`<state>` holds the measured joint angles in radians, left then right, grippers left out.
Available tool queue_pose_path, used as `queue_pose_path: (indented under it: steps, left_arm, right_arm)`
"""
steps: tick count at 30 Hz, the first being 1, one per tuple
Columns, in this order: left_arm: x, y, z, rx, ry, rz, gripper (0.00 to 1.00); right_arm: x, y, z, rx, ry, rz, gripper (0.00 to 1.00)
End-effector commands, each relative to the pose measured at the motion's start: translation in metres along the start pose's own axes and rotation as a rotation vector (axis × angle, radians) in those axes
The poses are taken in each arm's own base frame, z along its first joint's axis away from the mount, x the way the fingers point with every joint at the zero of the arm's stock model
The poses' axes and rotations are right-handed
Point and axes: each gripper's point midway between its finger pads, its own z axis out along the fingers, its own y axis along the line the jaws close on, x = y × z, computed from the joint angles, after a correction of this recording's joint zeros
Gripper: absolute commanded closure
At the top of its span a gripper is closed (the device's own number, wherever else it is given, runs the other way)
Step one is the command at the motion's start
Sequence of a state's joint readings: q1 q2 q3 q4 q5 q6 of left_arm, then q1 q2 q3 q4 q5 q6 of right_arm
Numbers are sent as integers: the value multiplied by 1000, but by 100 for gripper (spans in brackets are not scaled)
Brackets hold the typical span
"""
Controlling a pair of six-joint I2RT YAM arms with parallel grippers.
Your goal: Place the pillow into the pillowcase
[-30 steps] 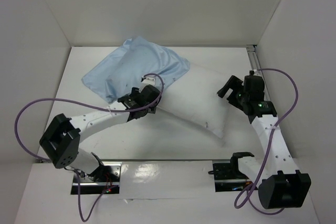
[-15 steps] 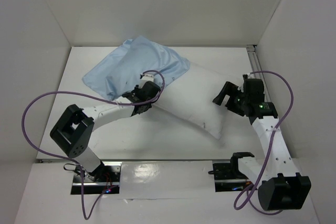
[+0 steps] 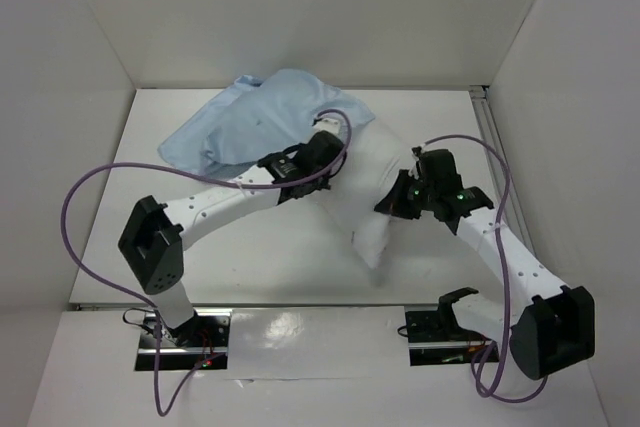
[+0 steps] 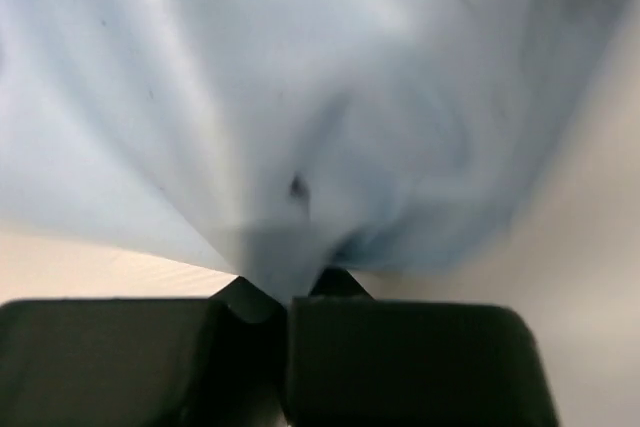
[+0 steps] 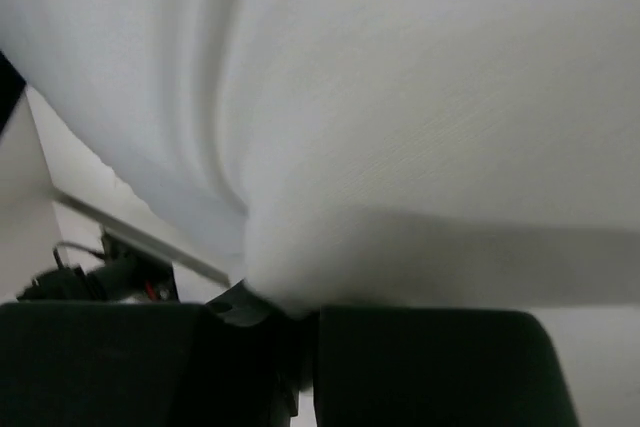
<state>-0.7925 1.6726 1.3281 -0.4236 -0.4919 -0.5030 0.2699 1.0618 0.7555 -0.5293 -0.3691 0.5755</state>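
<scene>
Within the last second both arms have moved in and closed. The left jaws, apart a moment ago, now pinch together on a fold of the thin, wrinkled pale-blue fabric pillowcase (image 3: 252, 123), and that arm has swung toward the far middle of the white worktop (image 3: 250, 252), dragging the cloth along. The right jaws, wide before, now clamp the near end of the plump white rectangular fabric pillow (image 3: 368, 199), which has turned and bunched between the arms. Its far end meets the pillowcase's edge; how far inside, we cannot tell. We judge both grips set for stuffing.
</scene>
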Motion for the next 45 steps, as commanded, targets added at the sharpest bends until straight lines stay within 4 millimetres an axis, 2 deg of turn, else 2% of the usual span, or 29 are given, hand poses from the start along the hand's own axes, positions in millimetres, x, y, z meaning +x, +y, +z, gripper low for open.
queue_pose_path:
  steps: [1, 2, 3, 5, 7, 8, 10, 11, 12, 13, 15, 16, 17, 18, 19, 20, 21, 22, 23, 26, 28, 29, 30, 31, 35, 36, 38, 43, 45]
  left_arm:
    - [-61, -140, -86, 433, -121, -7, 100]
    - [-62, -165, -111, 498, -129, 9, 100]
    - [-87, -179, -138, 577, -175, -13, 100]
    - [-94, -189, -161, 680, -173, -12, 100]
    - [-108, -182, -166, 722, -201, -48, 100]
    - [-124, -173, -164, 748, -230, -75, 100]
    - [-140, -158, -158, 727, -252, -103, 100]
    - [-156, -145, -155, 728, -272, -125, 100]
    - [-165, -139, -159, 725, -262, -127, 100]
    - [-166, -139, -161, 721, -254, -125, 100]
    - [-167, -134, -168, 715, -259, -99, 100]
    - [-160, -135, -170, 707, -256, -93, 100]
    - [-160, -126, -179, 680, -276, -101, 100]
    - [-155, -123, -181, 679, -264, -115, 100]
    - [-136, -118, -167, 643, -220, -115, 100]
    - [-133, -117, -165, 642, -221, -150, 100]
    - [-117, -114, -158, 631, -185, -165, 100]
    - [-107, -113, -151, 619, -163, -158, 100]
    - [-101, -115, -148, 624, -143, -175, 100]
    - [-76, -115, -128, 592, -74, -181, 100]
    - [-63, -116, -121, 587, -42, -186, 100]
    - [-58, -115, -118, 580, -26, -196, 100]
    - [-56, -114, -119, 580, -21, -209, 100]
    - [-55, -113, -116, 571, -27, -211, 100]
    - [-55, -113, -122, 574, -33, -218, 100]
    - [-56, -111, -121, 561, -40, -221, 100]
    - [-60, -112, -128, 568, -59, -222, 100]
    - [-67, -109, -131, 552, -71, -226, 100]
    - [-69, -108, -134, 557, -78, -229, 100]
  right_arm:
    - [-82, 66, -18, -127, -294, 34, 100]
    - [-88, 67, -21, -121, -317, 46, 100]
    - [-96, 68, -25, -116, -343, 60, 100]
    - [-105, 67, -34, -119, -391, 85, 100]
    - [-112, 69, -38, -137, -428, 107, 100]
    - [-115, 70, -39, -139, -443, 106, 100]
    - [-120, 68, -41, -139, -458, 110, 100]
    - [-128, 69, -44, -140, -477, 103, 100]
    - [-132, 67, -48, -129, -488, 80, 100]
    - [-135, 66, -52, -118, -494, 68, 100]
    - [-144, 61, -72, -76, -542, 33, 100]
    - [-146, 60, -78, -68, -554, 20, 100]
    - [-148, 51, -85, -35, -567, 25, 100]
    - [-149, 46, -88, -19, -574, 18, 100]
    - [-149, 40, -89, 4, -574, -8, 100]
    - [-140, 33, -83, 11, -531, -10, 100]
    - [-127, 17, -72, 50, -470, -13, 100]
    - [-126, 16, -68, 51, -453, -23, 100]
    - [-107, 0, -55, 92, -371, -2, 83]
    - [-67, -40, -38, 225, -225, 45, 35]
    - [-56, -45, -52, 249, -262, 53, 9]
    - [-49, -51, -55, 266, -270, 77, 5]
    - [-44, -56, -61, 290, -284, 90, 2]
    - [-44, -50, -71, 268, -319, 78, 0]
    - [-18, -46, -69, 208, -260, 106, 0]
    - [-8, -53, -66, 229, -227, 119, 0]
    - [-5, -53, -72, 232, -241, 116, 1]
    - [14, -55, -65, 208, -175, 139, 1]
    - [10, -61, -65, 233, -210, 164, 1]
